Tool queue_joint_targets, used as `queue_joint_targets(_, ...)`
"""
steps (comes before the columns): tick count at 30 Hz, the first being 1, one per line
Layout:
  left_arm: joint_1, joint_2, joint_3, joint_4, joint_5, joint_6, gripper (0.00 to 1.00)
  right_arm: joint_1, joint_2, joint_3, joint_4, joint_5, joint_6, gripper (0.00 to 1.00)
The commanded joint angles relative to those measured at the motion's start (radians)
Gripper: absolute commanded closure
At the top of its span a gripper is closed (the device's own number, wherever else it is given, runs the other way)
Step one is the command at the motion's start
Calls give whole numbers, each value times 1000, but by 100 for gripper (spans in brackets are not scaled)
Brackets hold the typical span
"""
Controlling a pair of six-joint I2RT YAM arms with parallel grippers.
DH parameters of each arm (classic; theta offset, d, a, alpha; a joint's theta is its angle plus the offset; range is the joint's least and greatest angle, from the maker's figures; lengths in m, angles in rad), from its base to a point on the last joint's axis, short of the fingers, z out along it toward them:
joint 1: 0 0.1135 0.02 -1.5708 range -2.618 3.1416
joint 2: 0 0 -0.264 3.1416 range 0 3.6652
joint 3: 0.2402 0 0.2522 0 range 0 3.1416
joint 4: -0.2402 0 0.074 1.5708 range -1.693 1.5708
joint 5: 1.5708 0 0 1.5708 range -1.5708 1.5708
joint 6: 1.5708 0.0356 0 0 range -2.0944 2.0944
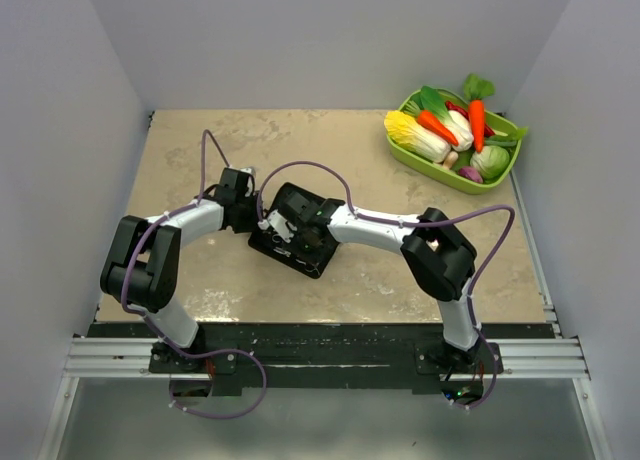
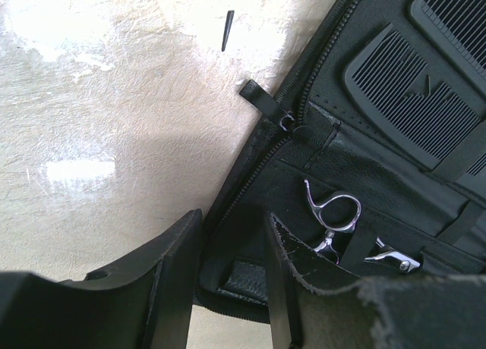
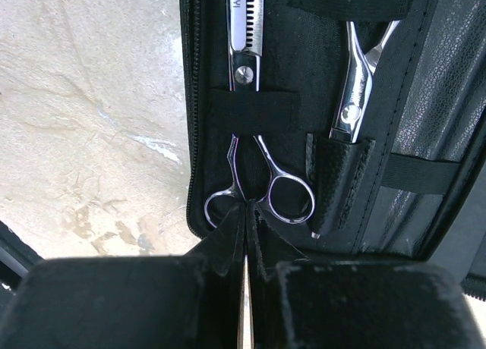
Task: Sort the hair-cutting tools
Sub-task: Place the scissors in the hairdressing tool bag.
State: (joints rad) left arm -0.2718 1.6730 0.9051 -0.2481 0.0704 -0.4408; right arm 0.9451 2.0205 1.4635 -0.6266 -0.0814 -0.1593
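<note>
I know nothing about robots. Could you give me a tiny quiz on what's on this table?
1. True or false: the green tray holds vegetables.
2. The toothed scissors lie: A) loose on the table, B) under a strap in the black case, C) in the tray.
3. Fill in: the right gripper has its tips at the scissors' ____ handles.
Key: 1 true; 2 B; 3 ring.

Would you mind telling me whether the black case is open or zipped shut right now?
Open. The case lies spread, its zipper undone along the edge, showing combs under straps and scissors held by an elastic band.
</note>
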Motion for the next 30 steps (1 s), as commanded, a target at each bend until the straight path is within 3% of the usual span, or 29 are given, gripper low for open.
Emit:
queue_joint_targets(1, -30, 76, -64, -83, 25, 13, 58, 14, 113, -11, 419, -31, 23, 100)
queue_joint_targets(7, -37, 79, -63, -86, 25, 14, 58, 14, 118, 14, 417, -12, 30, 100)
queue_joint_targets(11, -40, 73, -64, -86, 23, 14, 58, 14, 101, 37, 309, 0, 56, 100)
queue_joint_targets(18, -47, 76, -61, -85, 22, 10, 58, 15, 78, -8, 341, -49, 151, 100)
queue_joint_targets(26, -56, 65, -66, -88, 12, 10, 58, 18, 3, -132, 318, -55, 127, 100)
queue_joint_targets(30, -58, 68, -63, -85, 11, 10, 58, 30, 10, -158, 338, -8, 37, 100)
